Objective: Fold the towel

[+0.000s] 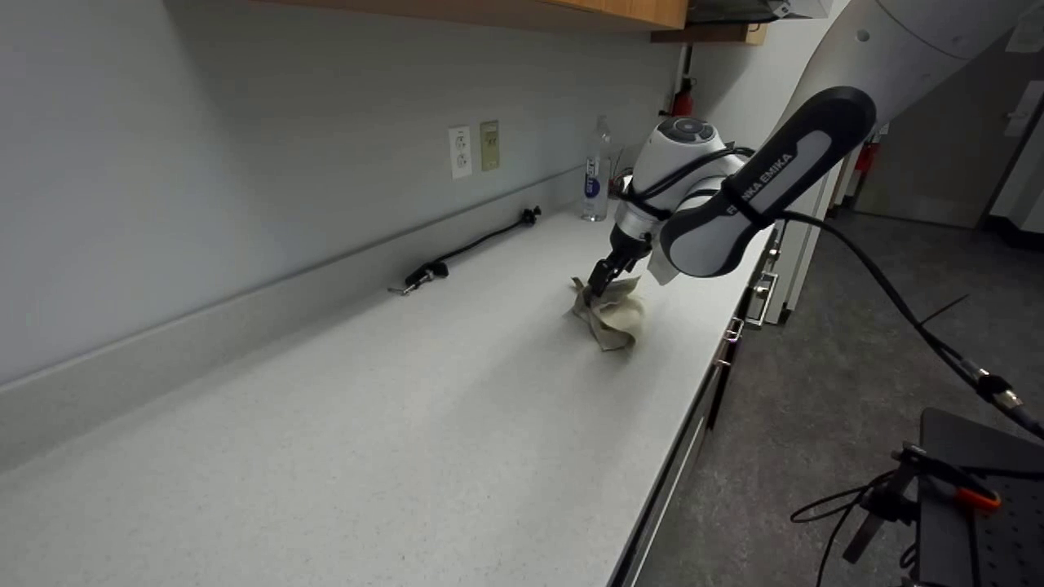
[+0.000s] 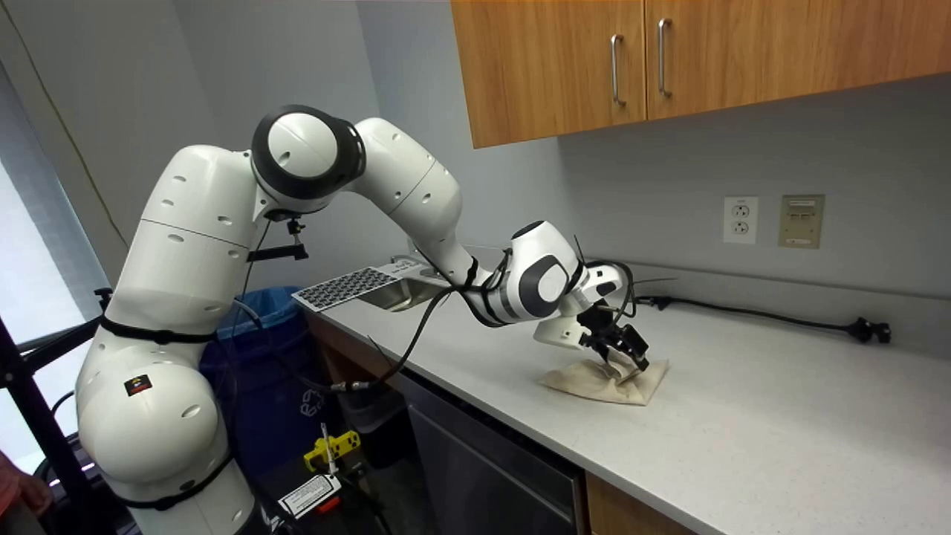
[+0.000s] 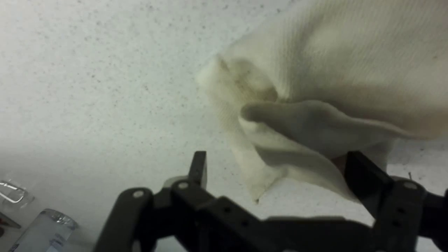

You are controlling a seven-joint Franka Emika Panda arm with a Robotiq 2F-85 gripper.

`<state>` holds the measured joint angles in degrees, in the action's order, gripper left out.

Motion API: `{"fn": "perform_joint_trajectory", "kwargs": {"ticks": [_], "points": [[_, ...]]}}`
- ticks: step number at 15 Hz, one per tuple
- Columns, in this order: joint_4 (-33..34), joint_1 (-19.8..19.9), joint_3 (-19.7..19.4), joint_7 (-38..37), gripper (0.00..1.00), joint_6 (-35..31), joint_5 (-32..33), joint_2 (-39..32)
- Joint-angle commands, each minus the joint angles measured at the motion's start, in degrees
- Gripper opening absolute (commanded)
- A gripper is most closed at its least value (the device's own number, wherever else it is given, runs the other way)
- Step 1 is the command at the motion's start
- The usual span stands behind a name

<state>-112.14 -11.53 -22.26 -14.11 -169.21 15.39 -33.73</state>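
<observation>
A beige towel (image 1: 617, 319) lies crumpled on the white counter, with raised folds; it also shows in an exterior view (image 2: 583, 379). In the wrist view the towel (image 3: 353, 59) fills the upper right, with a curled fold in the middle and a corner pointing down between the fingers. My gripper (image 3: 276, 154) is open, its fingers wide apart. The right finger touches or overlaps the towel's fold; the left finger is over bare counter. In both exterior views the gripper (image 1: 599, 284) (image 2: 625, 357) is low at the towel, tilted. The fingertips do not touch the counter.
A clear bottle (image 1: 596, 175) stands near the wall behind the arm; it also shows in the wrist view (image 3: 45, 231). A black cable with a clamp (image 1: 477, 244) lies along the backsplash. A sink (image 2: 405, 295) is at the counter's far end. Wooden cabinets (image 2: 553, 67) hang above.
</observation>
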Motion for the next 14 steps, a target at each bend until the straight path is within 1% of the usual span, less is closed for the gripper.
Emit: {"fn": "perform_joint_trajectory", "kwargs": {"ticks": [1,6,7,8,9,10,11,13,14], "points": [[-2.39,-1.34,-2.53,0.70,1.00,1.09,1.79,5.39],[-4.24,-0.11,-1.16,1.57,1.00,3.79,3.50,9.88],[-4.93,0.11,-0.68,1.68,0.94,4.75,3.98,10.66],[-5.53,0.27,-0.32,1.63,0.77,5.65,4.55,11.37],[-6.29,0.56,0.16,1.81,0.70,6.50,4.97,12.07],[-6.94,0.65,0.34,1.71,0.68,7.20,5.66,12.63],[-7.63,0.70,0.53,1.47,0.61,7.97,6.36,13.08],[-8.87,1.10,1.12,1.34,0.44,9.49,7.31,13.92],[-9.35,1.50,1.60,1.60,0.37,10.28,7.45,14.13]]}}
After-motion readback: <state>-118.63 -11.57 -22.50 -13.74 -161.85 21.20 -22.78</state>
